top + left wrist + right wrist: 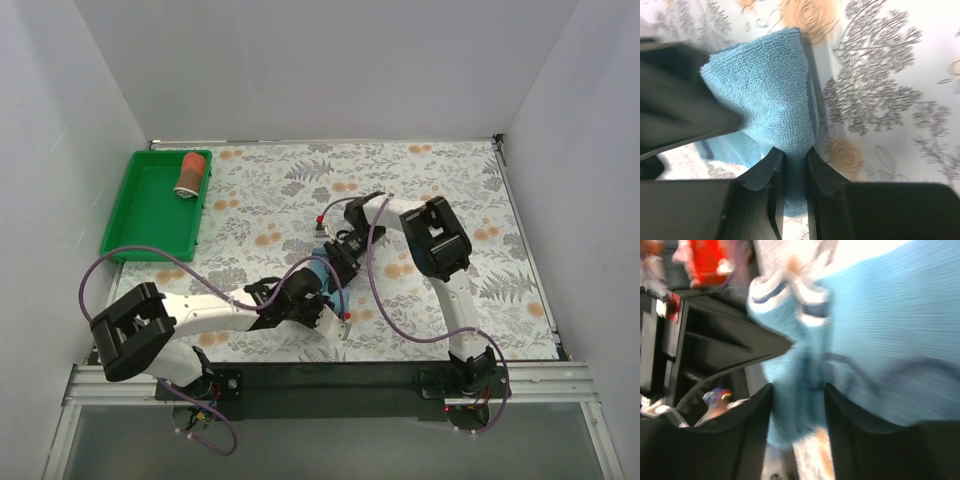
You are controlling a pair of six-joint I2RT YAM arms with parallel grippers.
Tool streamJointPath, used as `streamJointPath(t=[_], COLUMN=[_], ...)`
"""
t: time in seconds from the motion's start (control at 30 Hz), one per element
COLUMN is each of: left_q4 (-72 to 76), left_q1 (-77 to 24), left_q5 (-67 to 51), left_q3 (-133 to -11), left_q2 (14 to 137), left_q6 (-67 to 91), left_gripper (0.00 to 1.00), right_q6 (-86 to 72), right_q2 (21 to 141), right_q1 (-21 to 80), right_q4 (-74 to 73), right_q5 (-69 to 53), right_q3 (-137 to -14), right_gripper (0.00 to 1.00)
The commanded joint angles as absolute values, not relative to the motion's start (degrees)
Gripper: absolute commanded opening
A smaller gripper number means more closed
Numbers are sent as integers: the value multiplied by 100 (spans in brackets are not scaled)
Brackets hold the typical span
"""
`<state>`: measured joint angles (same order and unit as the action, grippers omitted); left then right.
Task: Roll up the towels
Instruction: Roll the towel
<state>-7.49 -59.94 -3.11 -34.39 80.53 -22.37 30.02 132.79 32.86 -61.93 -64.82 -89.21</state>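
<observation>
The light blue towel (318,272) is bunched between both grippers at the table's middle. My left gripper (322,300) is shut on a fold of it; in the left wrist view (795,165) the towel (770,95) rises from between the pads. My right gripper (340,262) meets it from the far side; in the right wrist view (797,410) the blue cloth with dark print (875,340) fills the gap between its fingers, blurred. The rust-red towel (190,173) lies rolled in the green tray.
The green tray (150,215) sits at the far left of the flower-patterned table (450,170). White walls close in the sides and back. Purple cables loop by both arms.
</observation>
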Motion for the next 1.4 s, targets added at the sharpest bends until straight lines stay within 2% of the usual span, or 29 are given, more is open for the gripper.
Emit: streamJointPath(t=[0.0, 0.07, 0.2, 0.37, 0.4, 0.6, 0.7, 0.83, 1.03, 1.37], left_q4=[-2538, -2785, -3339, -4015, -4513, -5343, -5642, -6116, -6529, -6592], left_q1=[-6065, -6065, -5880, -5521, -5372, -4853, -4615, -4316, -4219, -4157], left_q5=[-1562, -1748, -2258, -3128, -3355, -3946, -3885, -3858, -3990, -3920], left_q3=[-3497, -3646, -4025, -4779, -5164, -6046, -6459, -7057, -7944, -8376], left_q2=[8340, 8507, 8964, 9614, 10181, 11151, 11530, 12346, 12963, 13658], left_q6=[-1715, -1618, -1328, -1257, -1309, -1327, -1249, -1055, -861, -853], left_gripper=[0, 0, 0, 0, 0, 0, 0, 0, 0, 5], right_q6=[2804, 2637, 2549, 2829, 3230, 3691, 3831, 4104, 4148, 4184], right_q2=[12763, 12456, 11753, 10516, 9920, 8380, 7755, 7348, 7154, 7558], right_q1=[2567, 2296, 1855, 1241, 1187, 1187, 1213, 1817, 3329, 4921], right_q4=[-5739, -5731, -5704, -5704, -5704, -5608, -5485, -5476, -4854, -3666], right_q5=[-5608, -5432, -5239, -5081, -4836, -4465, -4377, -3763, -2559, -1424], right_q3=[-9667, -9878, -10046, -9590, -9180, -8280, -7858, -7376, -6751, -5995], right_gripper=[52, 61, 63, 65, 71, 70, 66, 59, 56, 70])
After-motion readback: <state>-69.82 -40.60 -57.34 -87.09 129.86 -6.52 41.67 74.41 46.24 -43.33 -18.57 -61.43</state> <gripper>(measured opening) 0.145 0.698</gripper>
